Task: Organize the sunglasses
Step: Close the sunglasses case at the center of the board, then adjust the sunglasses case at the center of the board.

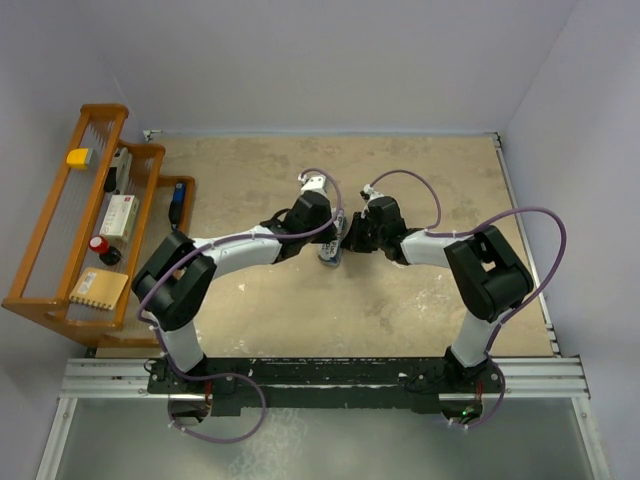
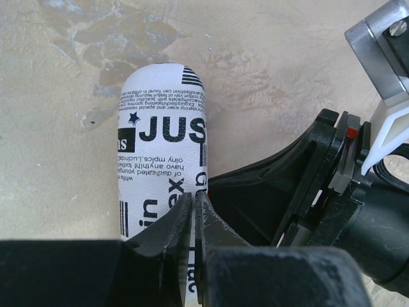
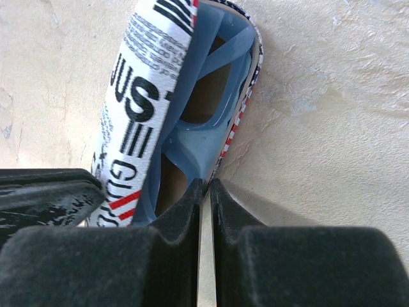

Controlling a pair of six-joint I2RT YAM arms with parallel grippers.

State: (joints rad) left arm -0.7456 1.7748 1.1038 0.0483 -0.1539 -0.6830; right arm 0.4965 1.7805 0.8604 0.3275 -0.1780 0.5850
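Note:
The glasses case (image 3: 137, 96) is white with black print and a red-striped rim (image 3: 239, 115). It is held partly open on the table between both grippers. The sunglasses (image 3: 211, 137), blue and translucent, lie inside it. My right gripper (image 3: 206, 187) is shut on the case's striped lower rim. My left gripper (image 2: 193, 199) is shut and presses against the outside of the printed lid (image 2: 160, 147). In the top view both grippers (image 1: 325, 240) (image 1: 352, 240) meet over the case (image 1: 329, 256) at mid-table. The sunglasses are hidden in the top and left wrist views.
A wooden rack (image 1: 60, 270) stands at the left table edge. It holds a yellow item (image 1: 77, 157), a white box (image 1: 118, 216), a blue item (image 1: 177, 203) and a tan block (image 1: 98, 288). The right arm's wrist (image 2: 319, 192) is close beside my left fingers.

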